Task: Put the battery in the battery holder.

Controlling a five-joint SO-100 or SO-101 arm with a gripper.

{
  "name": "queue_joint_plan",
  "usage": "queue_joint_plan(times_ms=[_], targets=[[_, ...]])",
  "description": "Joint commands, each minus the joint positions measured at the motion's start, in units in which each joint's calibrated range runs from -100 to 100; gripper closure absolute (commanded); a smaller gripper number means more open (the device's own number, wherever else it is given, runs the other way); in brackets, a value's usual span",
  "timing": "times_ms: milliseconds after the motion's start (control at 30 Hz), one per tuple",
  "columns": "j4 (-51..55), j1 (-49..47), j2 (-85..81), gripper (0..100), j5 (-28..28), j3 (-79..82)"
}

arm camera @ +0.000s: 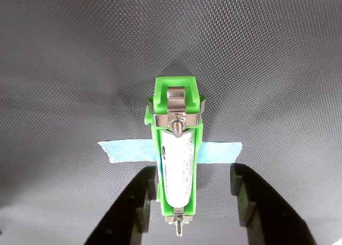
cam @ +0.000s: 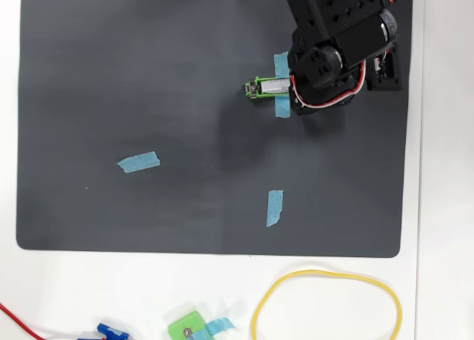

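On the desk's black mat (cam: 148, 81), the jaws (arm camera: 193, 194) stand wide open and empty astride the near end of the green battery holder (arm camera: 158, 143), where the battery (arm camera: 178, 167) lies seated, over blue tape (arm camera: 125, 150).

Wrist view. Battery holder (arm camera: 176, 149) lies on the dark textured mat (arm camera: 80, 58), long axis running away from the camera. Battery (arm camera: 177, 167) is seated inside the frame, between its green side walls, dark print facing up. Metal contact and screw visible at both ends. Blue tape strip (arm camera: 219, 151) crosses under the holder, sticking out left and right. Gripper (arm camera: 195, 194) jaws spread, one black finger (arm camera: 141, 199) at each side of the holder's near end; contact cannot be judged.
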Motion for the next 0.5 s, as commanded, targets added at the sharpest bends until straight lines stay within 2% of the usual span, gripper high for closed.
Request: queue_joint_plan(times_ms=[0,67,467], targets=[[-0.1,0.4,-0.6,95,-0.2,-1.7],[-0.2,0.4,-0.6,100,-0.2,-1.7],[-0.4,0.3,-0.6,100,-0.2,-1.7]])
